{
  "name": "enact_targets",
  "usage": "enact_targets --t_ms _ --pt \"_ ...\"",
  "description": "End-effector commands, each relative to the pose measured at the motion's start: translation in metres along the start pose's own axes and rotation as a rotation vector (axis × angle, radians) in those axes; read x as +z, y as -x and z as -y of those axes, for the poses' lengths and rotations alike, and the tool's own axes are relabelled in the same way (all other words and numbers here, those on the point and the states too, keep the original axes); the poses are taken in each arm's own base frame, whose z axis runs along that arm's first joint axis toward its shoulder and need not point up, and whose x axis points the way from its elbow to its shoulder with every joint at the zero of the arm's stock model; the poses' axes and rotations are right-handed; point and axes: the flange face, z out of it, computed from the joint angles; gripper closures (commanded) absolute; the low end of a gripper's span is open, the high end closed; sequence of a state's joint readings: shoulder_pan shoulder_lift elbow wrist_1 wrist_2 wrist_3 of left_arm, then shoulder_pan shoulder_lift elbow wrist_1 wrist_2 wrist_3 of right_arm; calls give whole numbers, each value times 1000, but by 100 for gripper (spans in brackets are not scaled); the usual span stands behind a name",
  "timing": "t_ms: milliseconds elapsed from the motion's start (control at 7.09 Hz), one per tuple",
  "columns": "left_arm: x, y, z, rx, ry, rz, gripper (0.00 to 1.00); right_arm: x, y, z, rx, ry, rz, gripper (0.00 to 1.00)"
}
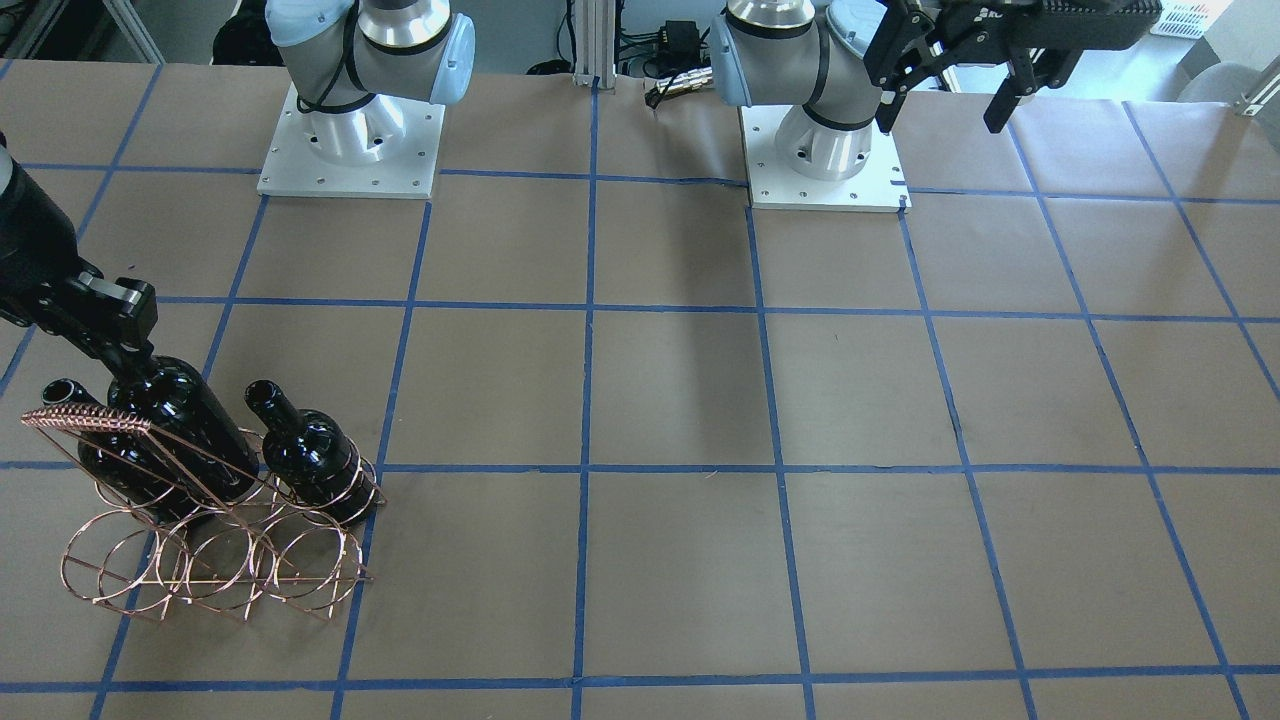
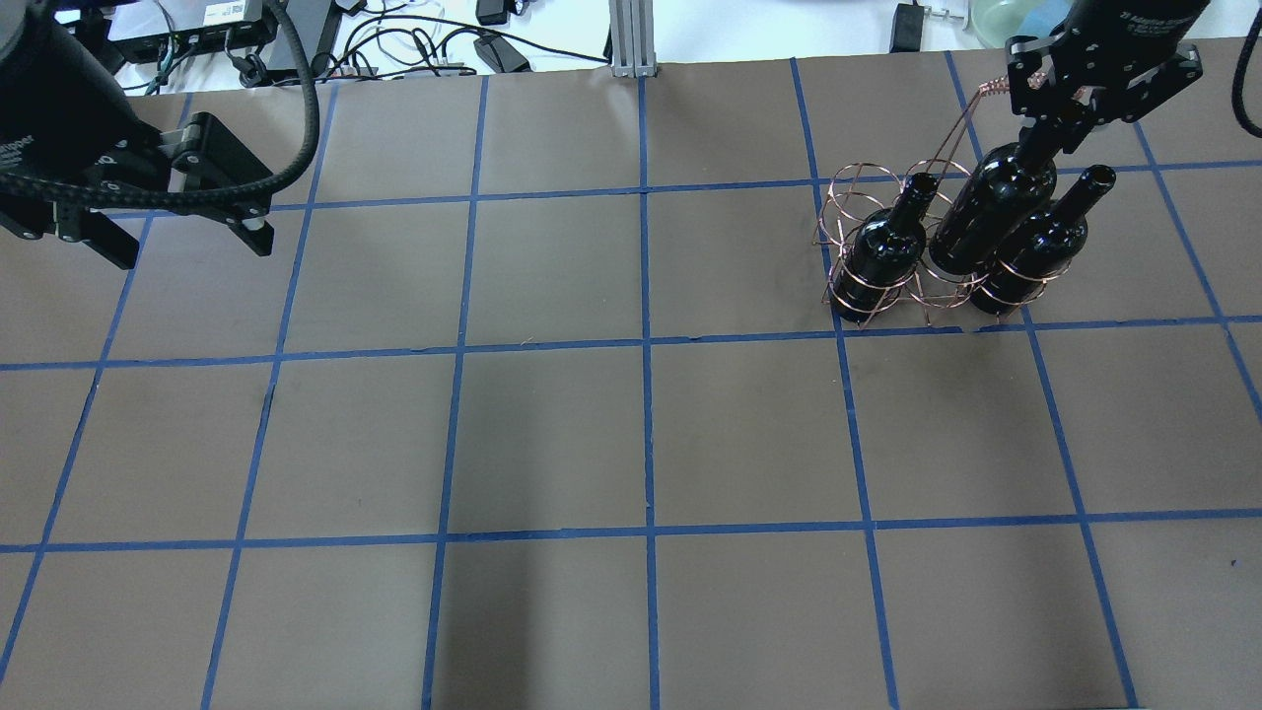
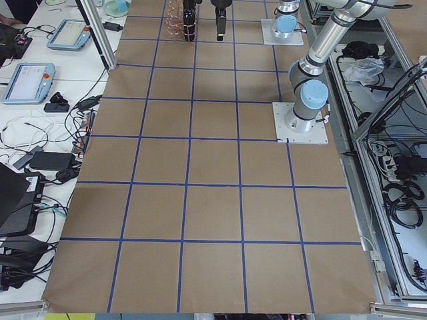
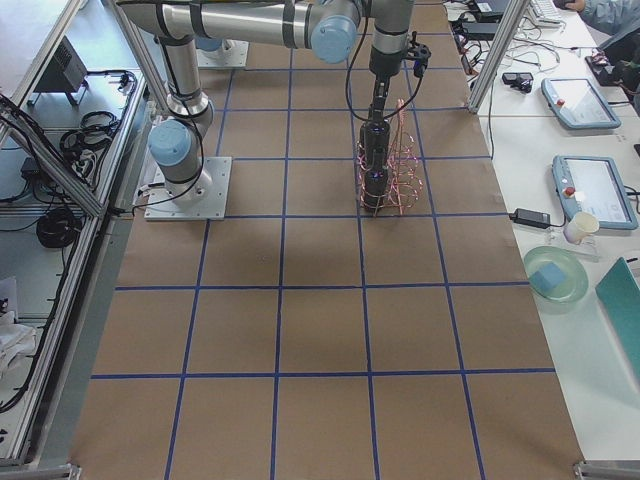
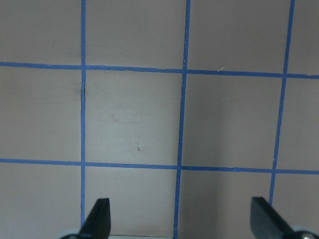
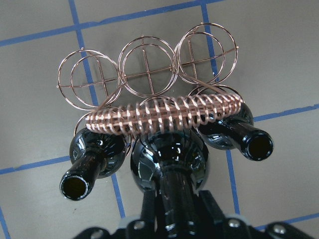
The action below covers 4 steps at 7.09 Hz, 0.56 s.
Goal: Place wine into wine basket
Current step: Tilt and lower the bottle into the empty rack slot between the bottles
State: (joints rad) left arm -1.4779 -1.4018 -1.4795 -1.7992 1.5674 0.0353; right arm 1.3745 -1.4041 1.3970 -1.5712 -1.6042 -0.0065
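Note:
The copper wire wine basket [image 2: 856, 193] stands at the table's far right, seen also in the front view [image 1: 210, 565] and the right wrist view [image 6: 164, 117]. Three near-black wine bottles lean in its rings. My right gripper [image 2: 1060, 108] is shut on the neck of the middle bottle [image 2: 989, 205], whose base sits in the middle ring [image 6: 169, 159] [image 1: 185, 420]. The outer bottles [image 2: 882, 251] [image 2: 1035, 247] rest in the rings on either side. My left gripper [image 2: 182, 242] is open and empty, held above the table far to the left [image 5: 182, 219].
Brown paper with a blue tape grid covers the table [image 2: 641, 434]. The two arm bases [image 1: 350, 140] [image 1: 825, 150] stand at the robot's edge. Cables and devices [image 2: 394, 39] lie beyond the far edge.

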Motion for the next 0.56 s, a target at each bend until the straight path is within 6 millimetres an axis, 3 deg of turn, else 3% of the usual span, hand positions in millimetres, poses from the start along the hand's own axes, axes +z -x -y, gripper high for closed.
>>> enact_targets --t_ms 0,423 --pt "-3 2 0 -1 -9 13 0 6 1 2 -2 17 4 100" --pt "-6 2 -3 -1 -12 22 0 40 3 19 -17 67 2 100"
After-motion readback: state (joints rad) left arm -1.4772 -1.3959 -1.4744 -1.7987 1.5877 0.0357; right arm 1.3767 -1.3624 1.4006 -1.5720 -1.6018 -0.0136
